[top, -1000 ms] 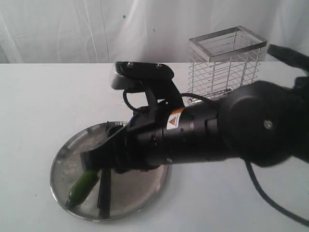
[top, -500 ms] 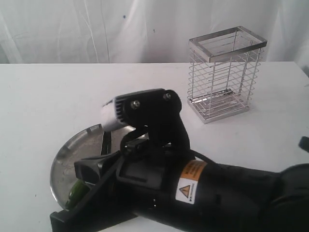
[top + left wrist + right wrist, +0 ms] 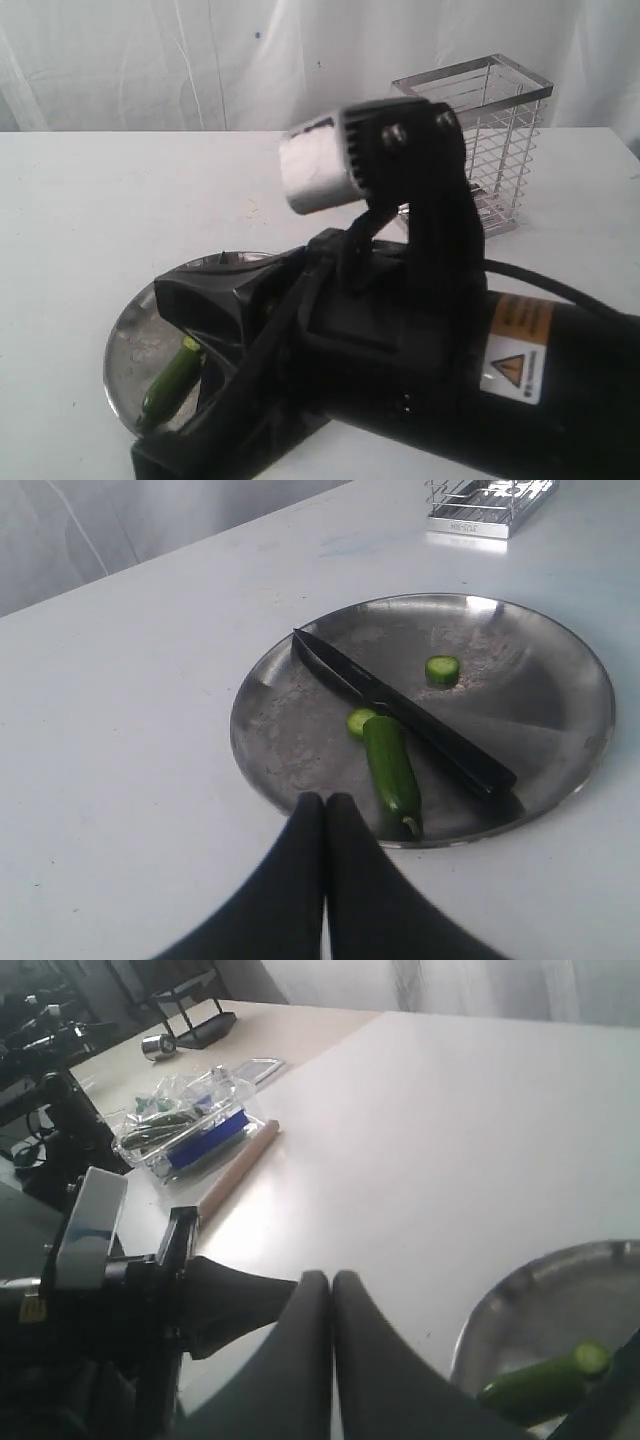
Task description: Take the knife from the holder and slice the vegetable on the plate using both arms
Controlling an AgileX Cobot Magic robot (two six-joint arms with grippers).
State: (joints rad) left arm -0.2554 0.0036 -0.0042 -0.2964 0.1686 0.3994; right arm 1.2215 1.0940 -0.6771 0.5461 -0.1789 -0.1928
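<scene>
1. Left wrist view: showing the left claw (image 3: 325, 805) pressed together, pinching nothing, hanging over the white worktop (image 3: 120, 730) just short of the rim of the plate (image 3: 585, 695).
2. Finding the knife (image 3: 400, 715) lying flat and slantwise on the plate ahead of that claw, free of any grip.
3. Catching the vegetable (image 3: 392, 770) resting between the claw tips and the knife, stem end nearest the claw, cut end just beside the knife.
4. Noting a slice (image 3: 358, 722) sitting at that cut end, and a second slice (image 3: 442, 669) lying past the knife, apart from it.
5. Glimpsing only the base of the holder (image 3: 490, 505), standing well beyond the plate, far ahead of the claw.
6. Right wrist view: showing the right claw (image 3: 325, 1282) pressed together and empty, with the plate and the vegetable lying near, off to one side of its tips.
7. Exterior view: showing a black arm (image 3: 450, 370) filling the foreground, hiding much of the plate and part of the holder behind it.
</scene>
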